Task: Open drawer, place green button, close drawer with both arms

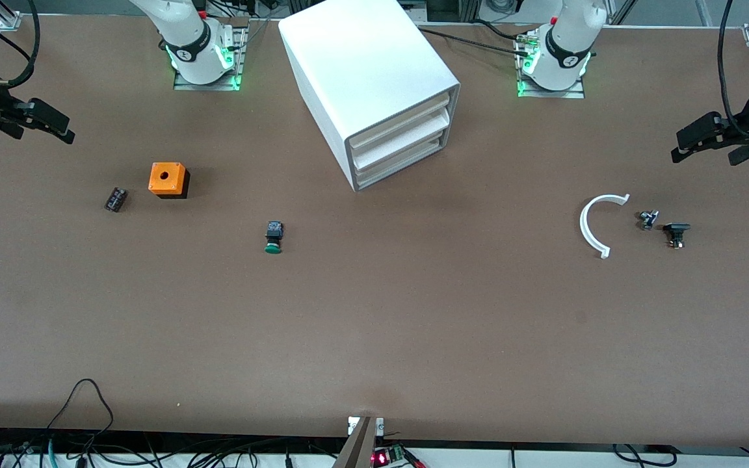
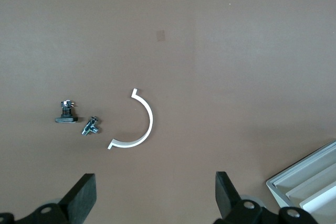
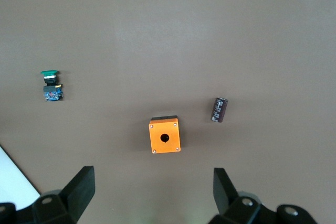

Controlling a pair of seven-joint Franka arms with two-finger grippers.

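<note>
The button [image 1: 274,237] lies nearest the camera of the loose parts, on its side on the bare table [image 1: 374,338], green cap pointing toward the camera and black body away from it; it is well apart from everything else, nearer the camera than the cabinet [image 1: 369,88] and toward the right arm's end. Farther from the camera and closer to that end sit the orange box [image 1: 168,180], hole facing up, and beside it a small black part [image 1: 116,199]. The cabinet stands between the two arm bases, turned at an angle, its three drawers all pushed in; the lowest drawer [image 1: 402,162] is closed flush with the others. Toward the left arm's end lie a white half-ring [image 1: 594,224], a small metal piece [image 1: 648,219] just beside it, and a black-capped part [image 1: 676,233] next to that. The right gripper [image 1: 49,123] hangs in the air over the table edge at its own end, above the orange box area, fingers [image 3: 81,187] spread wide apart with nothing between them. The left gripper [image 1: 693,140] hangs likewise over its end, above the half-ring and small parts, fingers [image 2: 84,192] also wide apart and holding nothing. Both arms wait, neither touching any object.
</note>
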